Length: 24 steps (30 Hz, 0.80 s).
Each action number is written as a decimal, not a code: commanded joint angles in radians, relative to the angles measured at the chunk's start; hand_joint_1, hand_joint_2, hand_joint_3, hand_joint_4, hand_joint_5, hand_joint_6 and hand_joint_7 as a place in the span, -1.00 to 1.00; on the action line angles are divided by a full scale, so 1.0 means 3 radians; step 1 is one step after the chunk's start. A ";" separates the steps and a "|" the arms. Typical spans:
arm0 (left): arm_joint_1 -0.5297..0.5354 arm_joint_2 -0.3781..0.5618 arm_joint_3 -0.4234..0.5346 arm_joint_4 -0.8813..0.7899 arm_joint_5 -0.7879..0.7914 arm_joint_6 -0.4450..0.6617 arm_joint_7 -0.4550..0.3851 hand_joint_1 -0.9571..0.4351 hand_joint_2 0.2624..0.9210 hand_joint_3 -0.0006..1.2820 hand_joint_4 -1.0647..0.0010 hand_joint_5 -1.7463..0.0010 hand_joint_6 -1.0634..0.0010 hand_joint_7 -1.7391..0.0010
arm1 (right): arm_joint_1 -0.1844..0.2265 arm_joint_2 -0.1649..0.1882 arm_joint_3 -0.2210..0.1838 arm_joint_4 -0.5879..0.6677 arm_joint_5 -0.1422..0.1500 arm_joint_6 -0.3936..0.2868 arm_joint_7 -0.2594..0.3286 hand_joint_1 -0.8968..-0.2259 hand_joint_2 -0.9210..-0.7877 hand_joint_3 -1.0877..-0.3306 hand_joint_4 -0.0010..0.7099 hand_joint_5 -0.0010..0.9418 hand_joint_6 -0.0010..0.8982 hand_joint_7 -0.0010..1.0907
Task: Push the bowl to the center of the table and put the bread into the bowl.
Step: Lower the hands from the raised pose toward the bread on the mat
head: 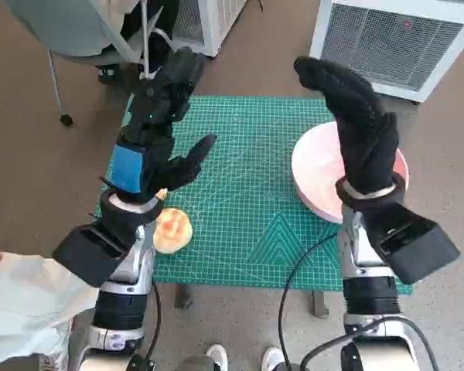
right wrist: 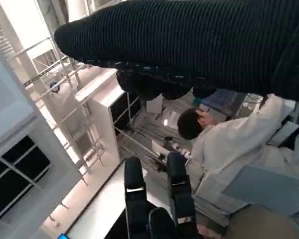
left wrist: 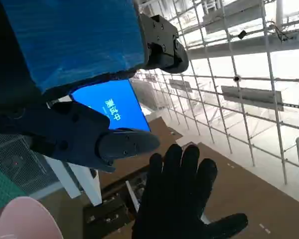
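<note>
A pink bowl (head: 313, 166) sits at the right edge of the green mat (head: 247, 185), partly hidden behind my right wrist. The round golden bread (head: 172, 230) lies near the mat's front left corner, right beside my left forearm. My left hand (head: 158, 127) is raised above the mat's left side with fingers spread and nothing in it. My right hand (head: 359, 124) is lifted over the bowl, fingers extended and empty. The left wrist view shows the bowl's rim (left wrist: 25, 219) and the gloved right hand (left wrist: 182, 199) with fingers apart.
White slatted units (head: 394, 39) stand beyond the table's far right, and a chair (head: 85, 31) at the far left. A person's pale sleeve (head: 15, 294) is at the front left; a seated person (right wrist: 224, 144) shows in the right wrist view. Shoes (head: 216, 357) are under the front edge.
</note>
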 commanded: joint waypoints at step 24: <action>-0.0015 -0.0007 0.0015 0.0077 -0.0019 -0.0078 -0.0023 0.00 1.00 -0.44 0.35 1.00 0.58 0.58 | 0.0123 -0.0129 -0.0119 0.0126 0.0134 0.0000 0.0179 -0.07 -1.00 -0.21 -0.06 -0.98 -1.00 0.28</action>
